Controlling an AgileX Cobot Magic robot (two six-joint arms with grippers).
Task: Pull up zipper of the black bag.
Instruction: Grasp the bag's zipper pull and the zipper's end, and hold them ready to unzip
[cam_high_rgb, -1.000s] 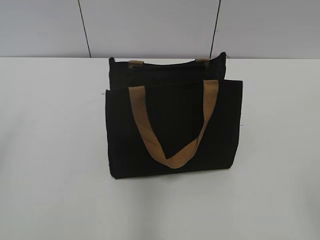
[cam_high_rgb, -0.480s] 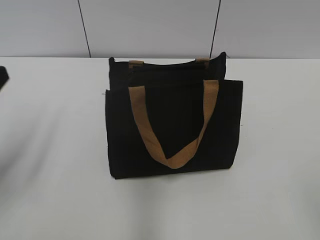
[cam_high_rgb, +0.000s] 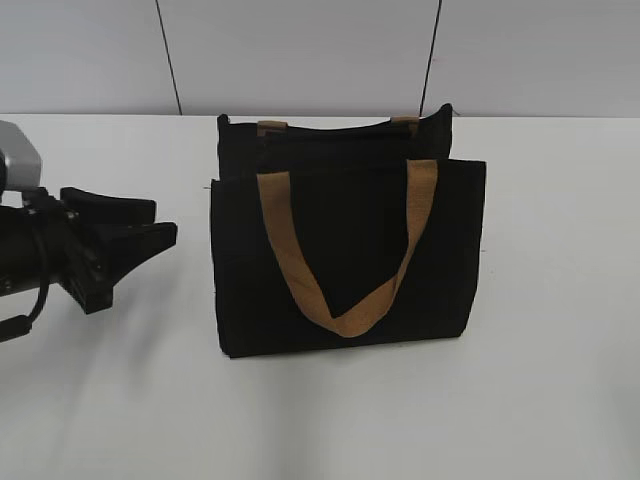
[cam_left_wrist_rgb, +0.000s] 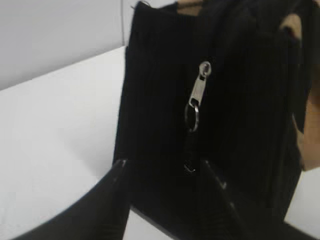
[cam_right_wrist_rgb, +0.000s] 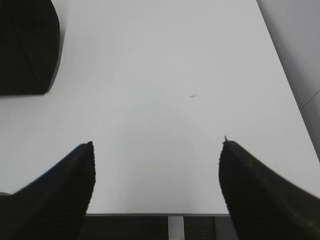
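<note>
Since a moment ago the left pincer (cam_high_rgb: 150, 222) has come in from the side, jaws about half open and empty, and now sits just short of the black bag (cam_high_rgb: 345, 255). Straight ahead of it, on the bag's end panel, runs the zipper (cam_left_wrist_rgb: 197, 107), its small silvery pull and ring hanging free. That pull looks thin and slick; I'd pinch the tab or ring itself, since the soft cloth would likely buckle and the light bag slide. Around it the white bench (cam_high_rgb: 540, 400) offers open room. The right pincer (cam_right_wrist_rgb: 156, 185), wide open, hangs over bare bench, the bag well off to its left.
</note>
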